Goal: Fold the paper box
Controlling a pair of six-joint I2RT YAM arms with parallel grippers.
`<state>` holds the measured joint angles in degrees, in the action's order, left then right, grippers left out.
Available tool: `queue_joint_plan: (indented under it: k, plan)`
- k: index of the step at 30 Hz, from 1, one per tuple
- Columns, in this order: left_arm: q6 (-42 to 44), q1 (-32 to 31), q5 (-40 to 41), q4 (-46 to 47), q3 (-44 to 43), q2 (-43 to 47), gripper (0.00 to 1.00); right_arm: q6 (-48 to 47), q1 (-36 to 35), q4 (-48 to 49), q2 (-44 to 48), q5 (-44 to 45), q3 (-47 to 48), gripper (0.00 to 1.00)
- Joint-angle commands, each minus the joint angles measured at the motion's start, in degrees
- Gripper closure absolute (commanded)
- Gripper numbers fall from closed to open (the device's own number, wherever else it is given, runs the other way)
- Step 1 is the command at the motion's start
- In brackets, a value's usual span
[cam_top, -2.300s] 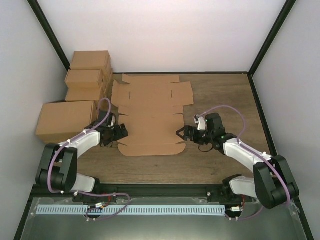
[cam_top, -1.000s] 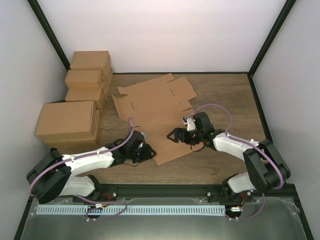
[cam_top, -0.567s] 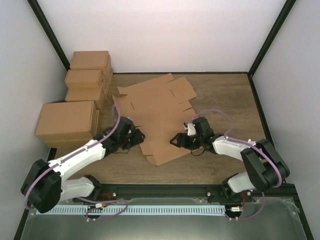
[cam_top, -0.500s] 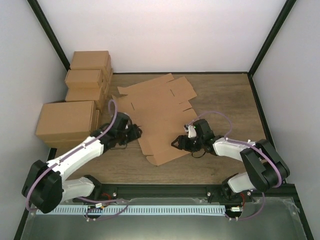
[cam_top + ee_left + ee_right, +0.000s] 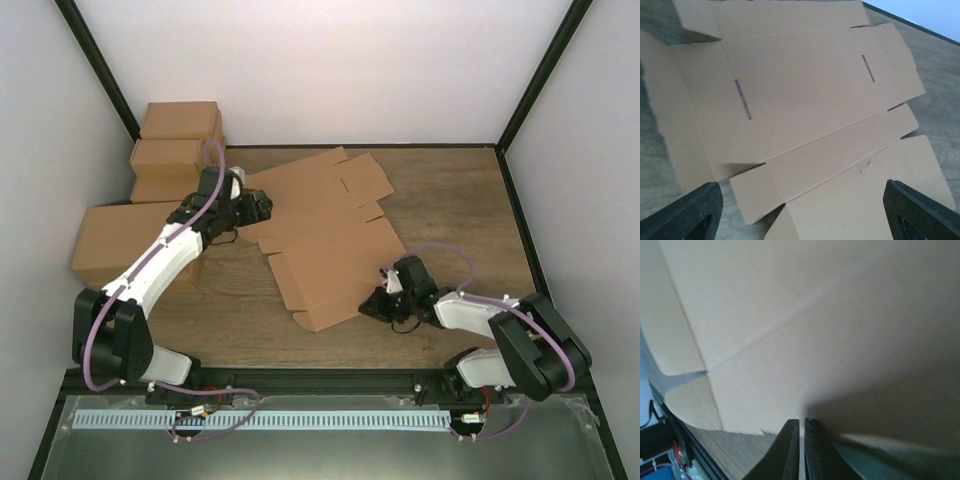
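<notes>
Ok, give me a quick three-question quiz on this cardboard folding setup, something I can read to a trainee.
1. True or false: the left gripper is open, holding nothing.
2. The brown cartons stand: A, left of the paper box; B, right of it; C, on top of it.
3. How many short slits pierce the paper box in the left wrist view?

Key: 1 true; 2 A; 3 two.

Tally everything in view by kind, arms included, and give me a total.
paper box, lying unfolded: 1
small closed cartons: 3
large closed carton: 1
robot arms: 2
Total: 7
</notes>
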<state>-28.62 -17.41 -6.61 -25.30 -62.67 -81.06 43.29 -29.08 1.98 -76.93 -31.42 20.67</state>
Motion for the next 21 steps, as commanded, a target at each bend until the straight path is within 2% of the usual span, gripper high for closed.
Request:
queue_joint_plan:
  k: [1, 6, 11, 17, 21]
  plan:
    - [9.3, 0.0, -3.9, 6.3, -2.5, -3.8, 0.08, 6.3, -0.9, -7.0, 3.6, 2.1, -4.0, 0.99]
    - [16.9, 0.0, 0.1, 0.4, -15.5, -15.1, 0.07, 11.7, -5.6, -12.5, 9.5, 3.6, -5.8, 0.99]
    - [25.0, 0.1, 1.1, -7.5, -28.3, -26.4, 0.06, 11.2, -7.3, -20.1, 9.5, 5.3, -4.0, 0.99]
    - [28.1, 0.0, 2.4, -9.5, -38.8, -37.9, 0.09, 9.9, -7.3, -19.8, 10.8, 3.9, -2.5, 0.99]
    - [30.9, 0.3, 3.5, -15.6, -51.6, -47.2, 0.10, 7.0, -7.3, -20.6, 12.8, 2.9, 0.6, 0.99]
